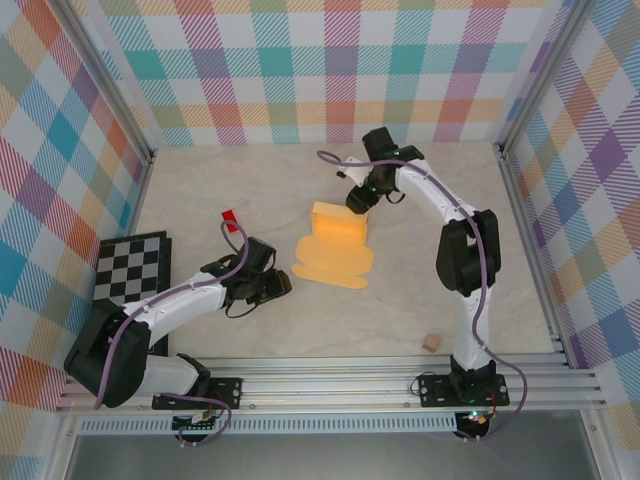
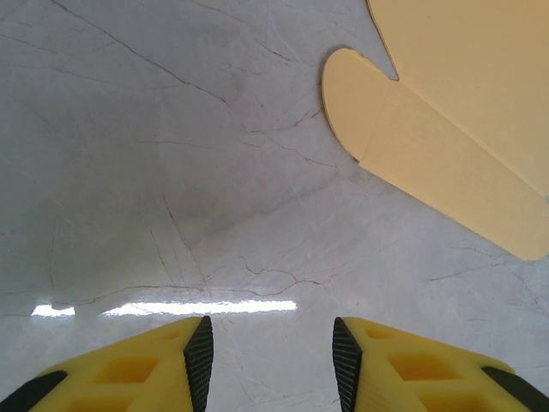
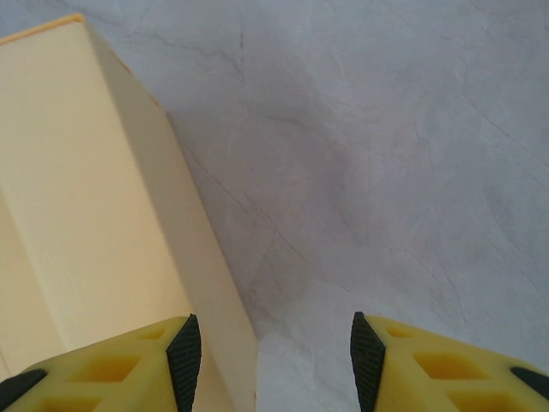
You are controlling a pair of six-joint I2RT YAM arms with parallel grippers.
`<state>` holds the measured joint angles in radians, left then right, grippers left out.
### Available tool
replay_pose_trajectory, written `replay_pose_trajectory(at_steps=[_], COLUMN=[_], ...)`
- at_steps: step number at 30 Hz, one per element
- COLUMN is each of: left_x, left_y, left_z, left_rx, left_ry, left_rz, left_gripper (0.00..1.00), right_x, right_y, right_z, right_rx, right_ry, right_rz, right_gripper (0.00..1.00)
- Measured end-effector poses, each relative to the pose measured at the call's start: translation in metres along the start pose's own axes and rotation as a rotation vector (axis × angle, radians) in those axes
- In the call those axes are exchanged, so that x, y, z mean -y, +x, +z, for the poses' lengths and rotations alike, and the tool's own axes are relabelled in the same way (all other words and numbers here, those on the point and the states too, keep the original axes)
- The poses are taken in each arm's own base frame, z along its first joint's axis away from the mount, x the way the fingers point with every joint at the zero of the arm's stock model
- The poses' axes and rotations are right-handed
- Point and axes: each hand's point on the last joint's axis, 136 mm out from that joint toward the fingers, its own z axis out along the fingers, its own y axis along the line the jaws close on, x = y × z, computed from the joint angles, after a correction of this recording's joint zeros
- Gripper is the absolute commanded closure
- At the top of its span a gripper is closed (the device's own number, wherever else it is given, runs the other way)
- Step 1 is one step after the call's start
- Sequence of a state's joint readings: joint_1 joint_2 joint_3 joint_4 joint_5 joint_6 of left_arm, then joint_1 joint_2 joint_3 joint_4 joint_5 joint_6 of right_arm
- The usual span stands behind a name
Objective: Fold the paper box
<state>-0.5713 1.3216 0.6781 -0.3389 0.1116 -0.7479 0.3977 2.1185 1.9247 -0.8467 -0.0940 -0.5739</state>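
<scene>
Yellow-fingered, my left claw sits open and empty at 8 o'clock of the paper box on the table. Box looks half done: far part raised, near scalloped flaps flat, unfolded. My right claw at box's 1 o'clock, open, holding nothing.

left end effector open over marble table, paper box flap upper right
</scene>
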Motion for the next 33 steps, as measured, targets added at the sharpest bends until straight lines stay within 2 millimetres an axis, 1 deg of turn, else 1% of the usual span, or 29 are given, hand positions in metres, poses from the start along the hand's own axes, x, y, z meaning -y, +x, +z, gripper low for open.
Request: replay_pose_trajectory(at_steps=[3,4,6,8,10,12,13,15,18,19,20,21,23,26,30,33], left_x=[0.000,0.001,0.002,0.003,0.003,0.003,0.003,0.002,0.002,0.001,0.001,0.000,0.000,0.000,0.000,-0.001], left_y=[0.001,0.001,-0.001,-0.001,-0.001,-0.001,-0.002,-0.002,-0.002,-0.003,-0.002,-0.003,-0.003,-0.004,-0.004,-0.005], left_z=[0.001,0.001,0.000,-0.001,-0.001,-0.001,-0.001,-0.001,-0.002,-0.003,-0.004,-0.005,-0.006,-0.007,-0.007,-0.007], left_rx=[-0.004,-0.004,-0.001,-0.001,0.000,0.000,0.000,0.003,0.008,0.010,0.011,0.013,0.019,0.023,0.023,0.028], left_ry=[-0.003,-0.003,0.000,0.001,0.001,0.001,0.000,-0.004,-0.006,-0.009,-0.011,-0.012,-0.012,-0.012,-0.013,-0.018], left_rz=[0.002,0.002,0.003,0.003,0.004,0.004,0.004,0.004,0.005,0.007,0.007,0.008,0.009,0.012,0.015,0.016], left_gripper=[0.57,0.56,0.56,0.55,0.55,0.54,0.54,0.53,0.53,0.53,0.53,0.53,0.53,0.53,0.53,0.52], right_x=[0.004,0.002,-0.010,-0.024,-0.035,-0.048,-0.053,-0.062,-0.074,-0.075,-0.074,-0.073,-0.064,-0.051,-0.035,-0.021], right_y=[0.003,0.003,0.005,0.004,-0.009,-0.023,-0.027,-0.031,-0.033,-0.032,-0.032,-0.032,-0.034,-0.039,-0.046,-0.049], right_z=[0.000,-0.001,-0.008,-0.020,-0.035,-0.044,-0.044,-0.040,-0.022,-0.015,-0.009,-0.004,0.005,0.012,0.018,0.020], right_rx=[0.014,0.037,0.073,0.096,0.131,0.150,0.149,0.129,0.074,0.057,0.039,0.028,0.002,-0.018,-0.024,-0.026], right_ry=[-0.012,-0.024,-0.057,-0.071,-0.058,-0.035,-0.024,0.001,0.022,0.024,0.027,0.030,0.053,0.086,0.099,0.094], right_rz=[0.032,0.033,0.020,-0.029,-0.112,-0.203,-0.241,-0.308,-0.390,-0.400,-0.410,-0.408,-0.406,-0.397,-0.347,-0.272], right_gripper=[0.48,0.47,0.43,0.41,0.35,0.31,0.30,0.25,0.21,0.13,0.00,0.00,0.00,0.00,0.00,0.00])
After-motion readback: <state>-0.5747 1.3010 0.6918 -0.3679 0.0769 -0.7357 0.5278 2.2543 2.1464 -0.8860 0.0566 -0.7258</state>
